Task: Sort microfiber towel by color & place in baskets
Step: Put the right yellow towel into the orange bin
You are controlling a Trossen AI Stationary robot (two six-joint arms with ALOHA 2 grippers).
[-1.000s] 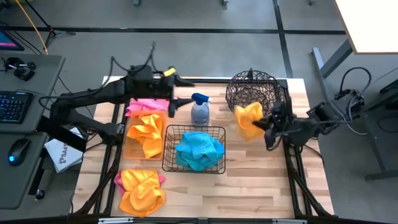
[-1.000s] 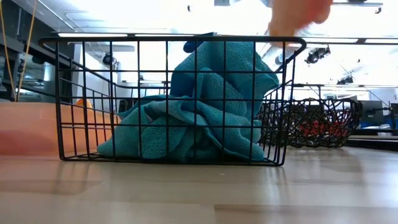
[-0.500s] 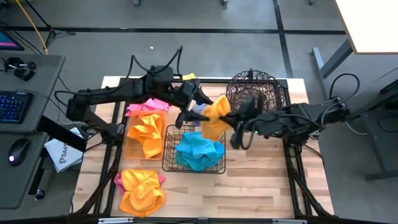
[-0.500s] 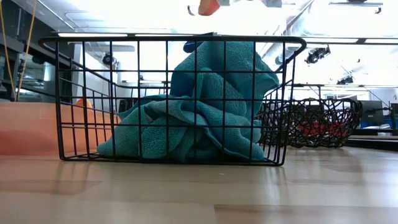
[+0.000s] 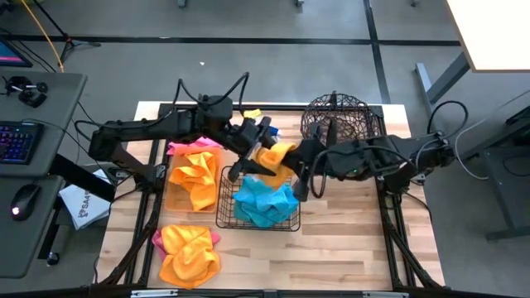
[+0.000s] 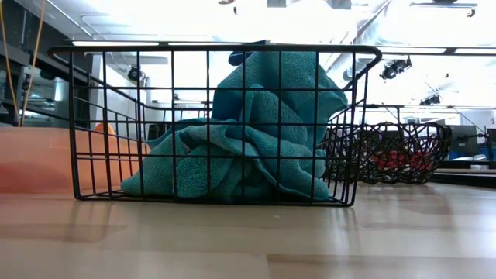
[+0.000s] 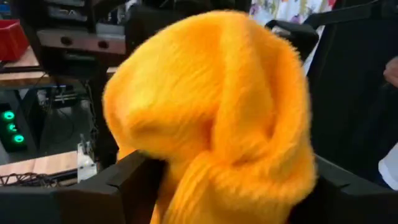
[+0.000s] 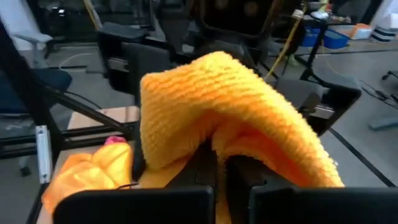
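Observation:
An orange microfiber towel [image 5: 273, 156] hangs bunched in the air over the far rim of the black wire basket [image 5: 224, 217], between both grippers. My right gripper [image 5: 291, 168] [image 8: 219, 165] comes from the table's right and is shut on it. My left gripper [image 5: 251, 157] [image 7: 230, 186] comes from the left and is open, one finger on each side of the same towel [image 7: 211, 93]. A turquoise towel [image 5: 265, 201] [image 6: 240, 132] lies in the black basket. The orange tray [image 5: 171, 201] holds an orange towel [image 5: 195, 178], and a pink one [image 5: 192, 142] lies behind the tray. My right gripper pinches a fold on the underside of the orange towel [image 8: 214, 140] between its two fingers, coming roughly level from the table's right. The towel is lifted clear and drapes over the fingertips. My left gripper's fingers [image 7: 134, 177] flank the bunched towel; I cannot tell whether they touch it.
The round dark wire basket [image 5: 335, 120] [image 6: 387, 151] stands at the far right, behind my right arm. Another orange towel over a pink one [image 5: 189, 255] lies on the near left of the table. Bare wood shows along the near right.
My right gripper has carried the orange towel from beside the round basket toward the table's left, to above the black basket's far rim. My left gripper has moved right and slightly nearer, meeting the towel, and its fingers now stand around it.

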